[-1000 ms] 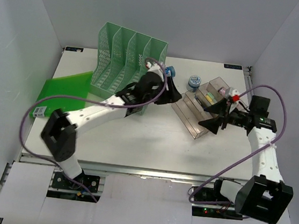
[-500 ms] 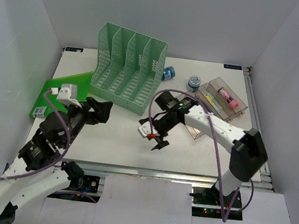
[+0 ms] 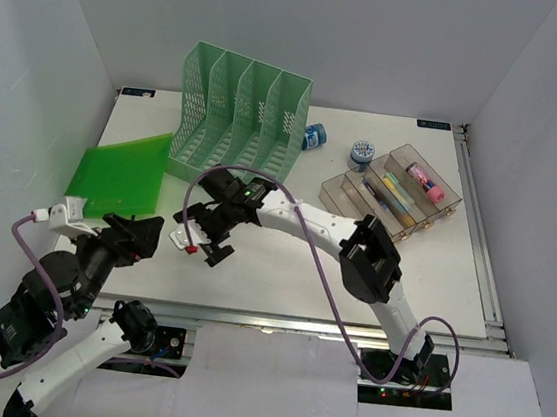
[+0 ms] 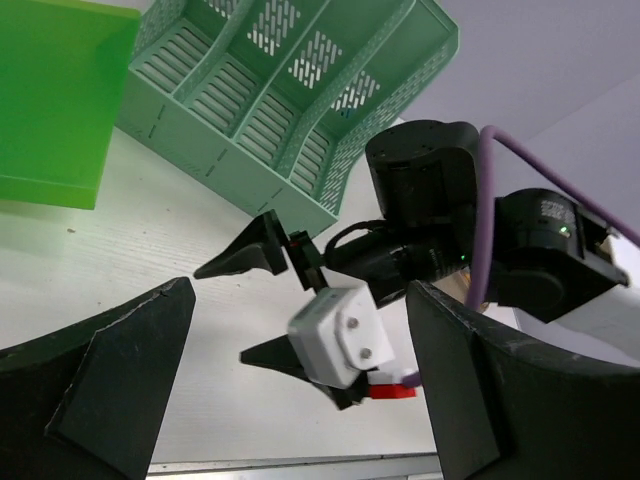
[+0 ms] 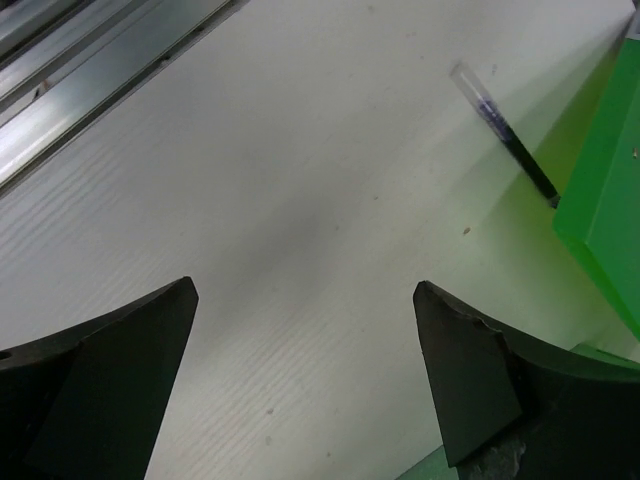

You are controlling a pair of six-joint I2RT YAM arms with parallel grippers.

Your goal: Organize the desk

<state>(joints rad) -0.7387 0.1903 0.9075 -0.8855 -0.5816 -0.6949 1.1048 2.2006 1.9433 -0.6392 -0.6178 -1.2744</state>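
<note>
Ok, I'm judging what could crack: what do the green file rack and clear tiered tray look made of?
The file rack looks like moulded matte plastic: even mint colour, slotted thin walls. The tiered tray seems clear glossy plastic, perhaps acrylic: the desk shows through it.

Drew the left gripper (image 3: 147, 239) back from the green rack (image 3: 239, 113) to the near left corner of the tabletop (image 3: 282, 269). Swung the right gripper (image 3: 195, 237) from the clear tray (image 3: 359, 206) leftward, close beside it.
</note>
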